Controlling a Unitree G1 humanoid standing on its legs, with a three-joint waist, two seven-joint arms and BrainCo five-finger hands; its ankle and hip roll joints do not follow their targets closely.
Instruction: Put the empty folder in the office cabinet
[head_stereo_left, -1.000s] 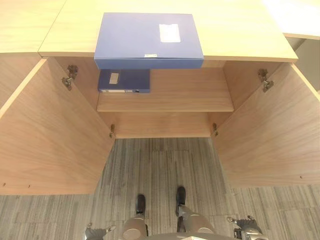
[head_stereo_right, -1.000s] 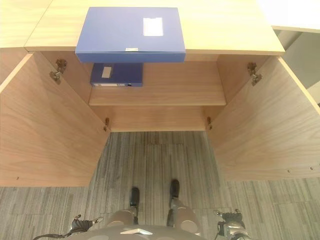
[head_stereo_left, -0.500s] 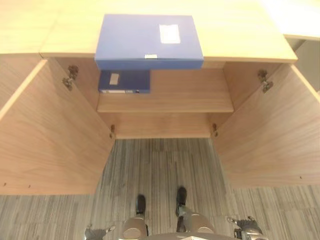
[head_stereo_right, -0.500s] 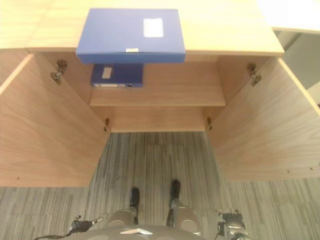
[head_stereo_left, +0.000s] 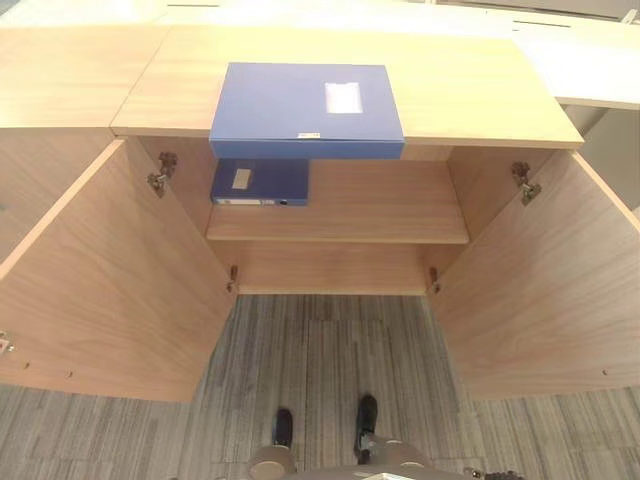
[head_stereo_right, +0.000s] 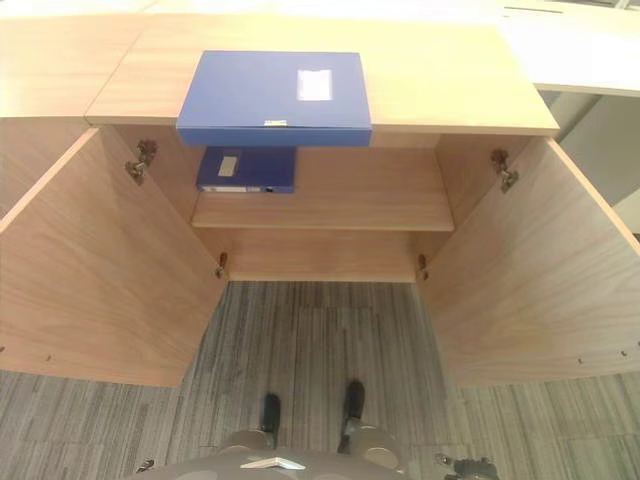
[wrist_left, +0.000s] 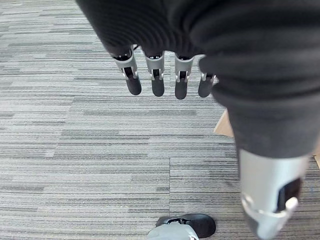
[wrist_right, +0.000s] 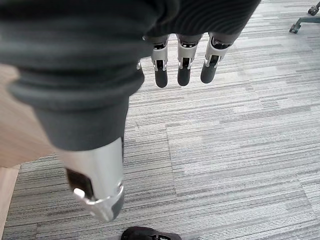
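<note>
A large blue box folder (head_stereo_left: 305, 108) with a white label lies flat on the wooden cabinet top (head_stereo_left: 470, 90), its front edge at the cabinet's rim. Below it, a second, smaller blue folder (head_stereo_left: 260, 182) lies at the left end of the inner shelf (head_stereo_left: 385, 212). Both hands hang low over the grey carpet, far from the folders. My left hand (wrist_left: 156, 75) has straight fingers and holds nothing. In its own wrist view my right hand (wrist_right: 182, 64) is open and empty too.
Both cabinet doors stand wide open: the left door (head_stereo_left: 110, 290) and the right door (head_stereo_left: 545, 290) flank the opening. Striped grey carpet (head_stereo_left: 320, 360) lies before the cabinet. A chair's wheeled base (wrist_right: 307, 17) shows off to one side. A white desk (head_stereo_left: 600, 70) adjoins at the right.
The whole picture has shifted downward, so the camera has moved. The folders and cabinet stay as they were. My hands have slipped towards the bottom edge of the eye views.
</note>
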